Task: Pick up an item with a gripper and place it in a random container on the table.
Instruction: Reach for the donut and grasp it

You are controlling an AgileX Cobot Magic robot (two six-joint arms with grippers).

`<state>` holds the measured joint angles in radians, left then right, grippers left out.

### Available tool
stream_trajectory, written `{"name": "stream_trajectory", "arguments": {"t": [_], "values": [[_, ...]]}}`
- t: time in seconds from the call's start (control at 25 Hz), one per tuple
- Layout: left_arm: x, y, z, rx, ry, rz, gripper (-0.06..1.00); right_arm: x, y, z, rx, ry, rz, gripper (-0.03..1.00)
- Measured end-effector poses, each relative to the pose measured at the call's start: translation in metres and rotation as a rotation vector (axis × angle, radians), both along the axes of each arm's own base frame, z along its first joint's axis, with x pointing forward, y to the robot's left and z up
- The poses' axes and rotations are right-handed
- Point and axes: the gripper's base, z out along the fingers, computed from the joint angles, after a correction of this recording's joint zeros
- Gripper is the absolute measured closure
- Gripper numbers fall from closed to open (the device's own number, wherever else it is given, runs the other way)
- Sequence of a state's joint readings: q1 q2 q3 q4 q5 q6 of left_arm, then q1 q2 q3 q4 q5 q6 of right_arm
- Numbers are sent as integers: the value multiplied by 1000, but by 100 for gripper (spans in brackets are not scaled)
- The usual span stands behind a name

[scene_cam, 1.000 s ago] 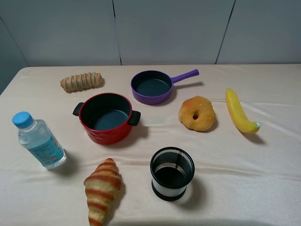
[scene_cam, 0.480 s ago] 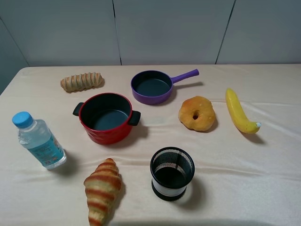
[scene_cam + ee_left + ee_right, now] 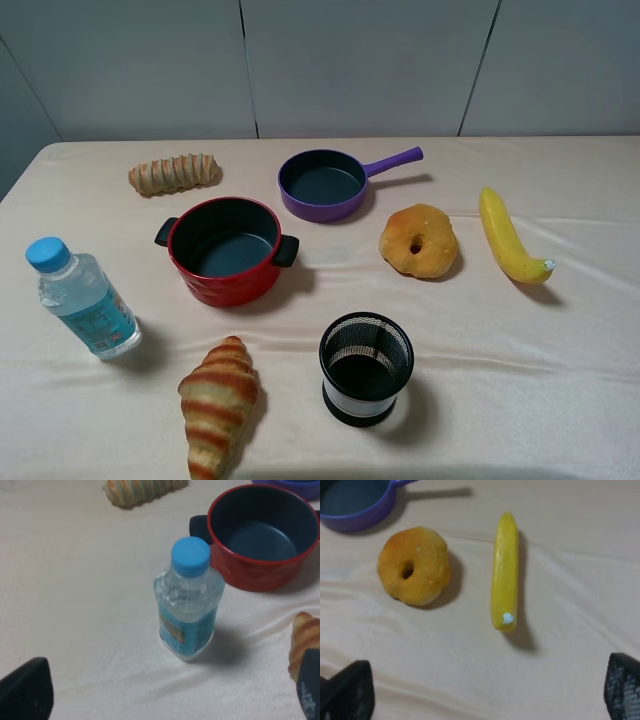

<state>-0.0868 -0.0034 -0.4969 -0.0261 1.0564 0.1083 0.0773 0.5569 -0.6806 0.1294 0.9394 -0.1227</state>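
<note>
Nothing is done yet. The doughnut (image 3: pixel 418 240) lies on the tabletop (image 3: pixel 560 340), between the purple frying pan (image 3: pixel 323 184) and the banana (image 3: pixel 508 238). The right pincer (image 3: pixel 486 687) and the left pincer (image 3: pixel 167 690) have their jaws wide apart, holding nothing. The grab and the drop are both left.

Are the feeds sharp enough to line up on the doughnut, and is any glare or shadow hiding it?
Exterior high view: sharp and evenly lit, no glare; the doughnut throws only a soft shadow on its right. Right wrist view: slightly soft, but the doughnut's hole and the banana read clearly. Left wrist view: mild blur; the bottle is still legible.
</note>
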Motion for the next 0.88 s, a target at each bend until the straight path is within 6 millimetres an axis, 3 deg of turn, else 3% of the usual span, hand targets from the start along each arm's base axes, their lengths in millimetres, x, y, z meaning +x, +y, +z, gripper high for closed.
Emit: {"name": "stream_trajectory", "arguments": {"t": [0.4, 0.88], "values": [[0, 0, 0, 0, 0, 0, -4, 61, 9, 12, -102, 102, 169, 27], [0, 0, 0, 0, 0, 0, -4, 147, 27, -4, -166, 254, 334, 27]]}}
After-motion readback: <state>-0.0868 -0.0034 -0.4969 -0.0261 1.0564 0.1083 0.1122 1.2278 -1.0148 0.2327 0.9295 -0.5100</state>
